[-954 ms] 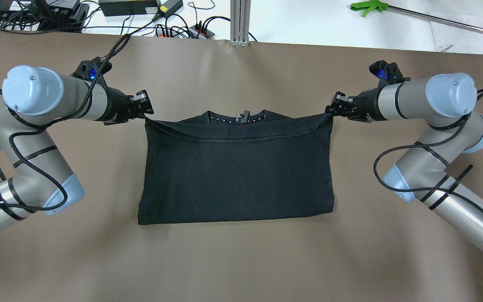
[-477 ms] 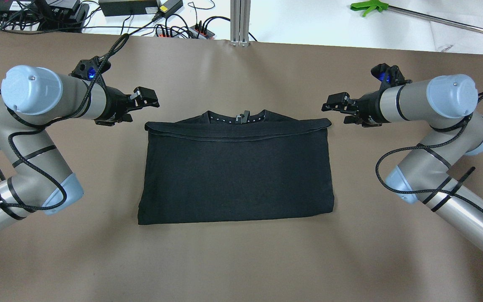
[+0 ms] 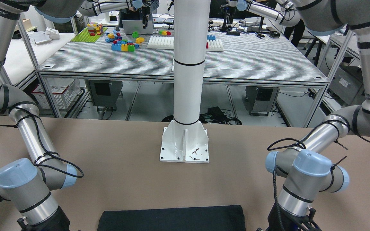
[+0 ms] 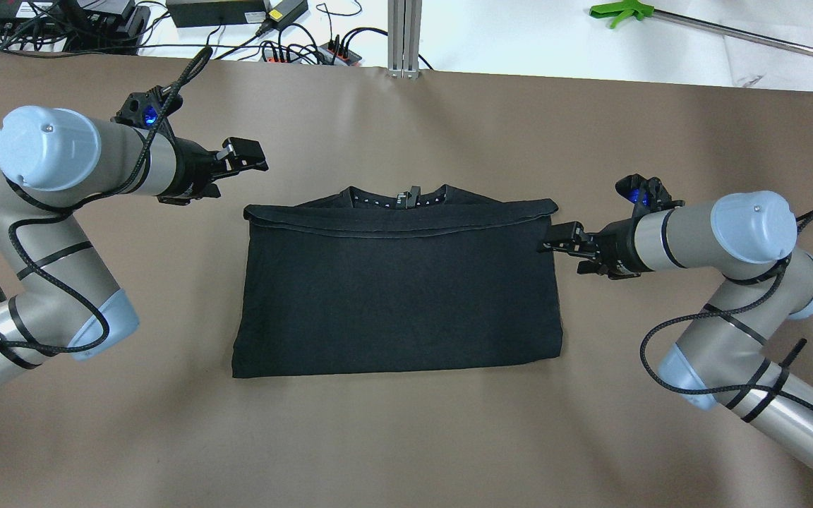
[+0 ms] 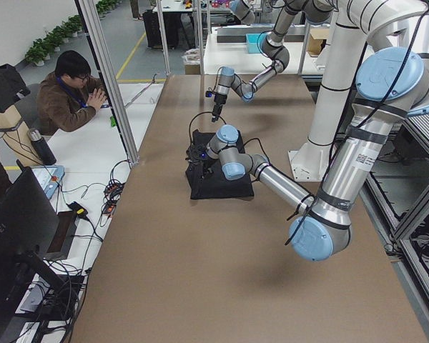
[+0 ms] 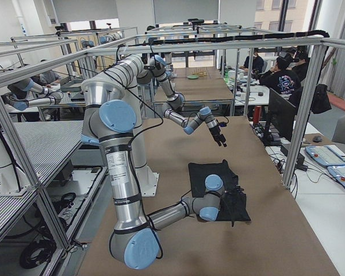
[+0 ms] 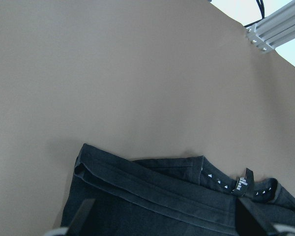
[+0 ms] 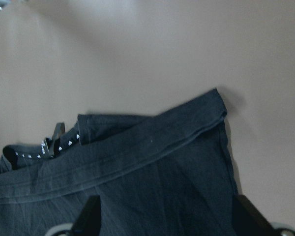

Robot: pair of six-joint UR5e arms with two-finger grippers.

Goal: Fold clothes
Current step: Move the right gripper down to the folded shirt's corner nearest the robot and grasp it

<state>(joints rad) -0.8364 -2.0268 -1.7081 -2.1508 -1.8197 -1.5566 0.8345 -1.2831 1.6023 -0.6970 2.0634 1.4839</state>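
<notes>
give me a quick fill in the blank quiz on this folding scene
The folded plain black fabric garment lies on a ___ table cover. The right gripper is at the garment's ___ edge. The left gripper hovers above bare table, holding ___. Both grippers' jaws stand ___.
Missing words: brown, right, nothing, open.

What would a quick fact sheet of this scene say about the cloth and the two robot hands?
Cloth: black cloth, folded, flat on the brown table, neck label at its far edge
Left arm: left gripper open, clear of the cloth, beyond its far left corner
Right arm: right gripper open, at the cloth's right edge
Held: nothing
Also there: white pole standing on the table
</notes>
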